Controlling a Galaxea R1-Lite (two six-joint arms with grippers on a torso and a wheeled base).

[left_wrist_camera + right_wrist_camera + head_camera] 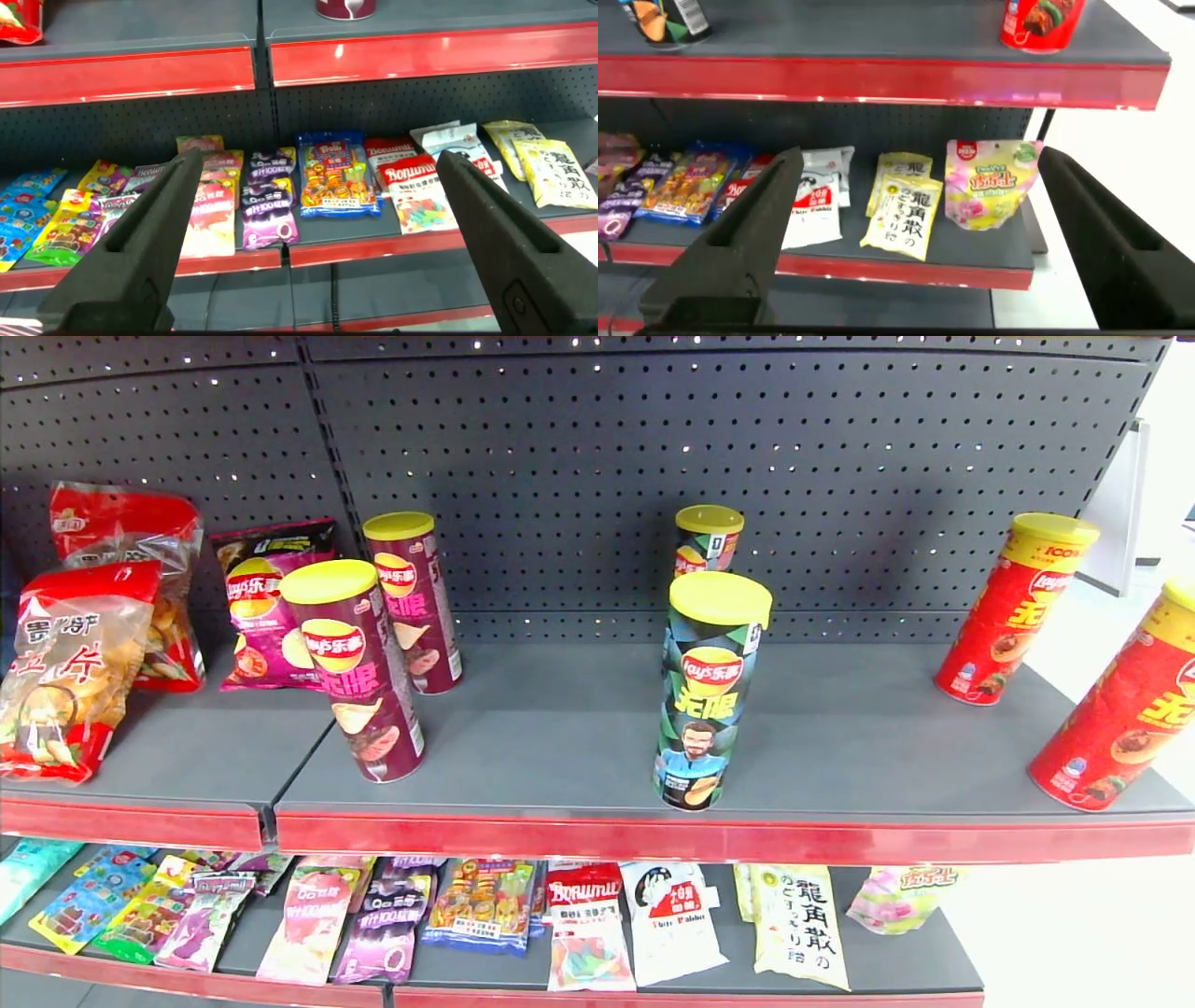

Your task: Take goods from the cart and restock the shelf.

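Dark pegboard wall (653, 476); white floor (1083, 915)

Upper shelf (579, 737) tier, from the left:
- near red bag (70, 672), far red bag (140, 569), purple bag (266, 602)
- front maroon can (355, 677), rear maroon can (414, 602)
- front green can (709, 695), rear green can (707, 539) behind it
- inner red can (1016, 609), outer red can (1116, 709)

All cans stand upright.

Lower tier: flat snack packets (485, 905) side by side.

Far right: white panel (1116, 513), possibly a sign board.
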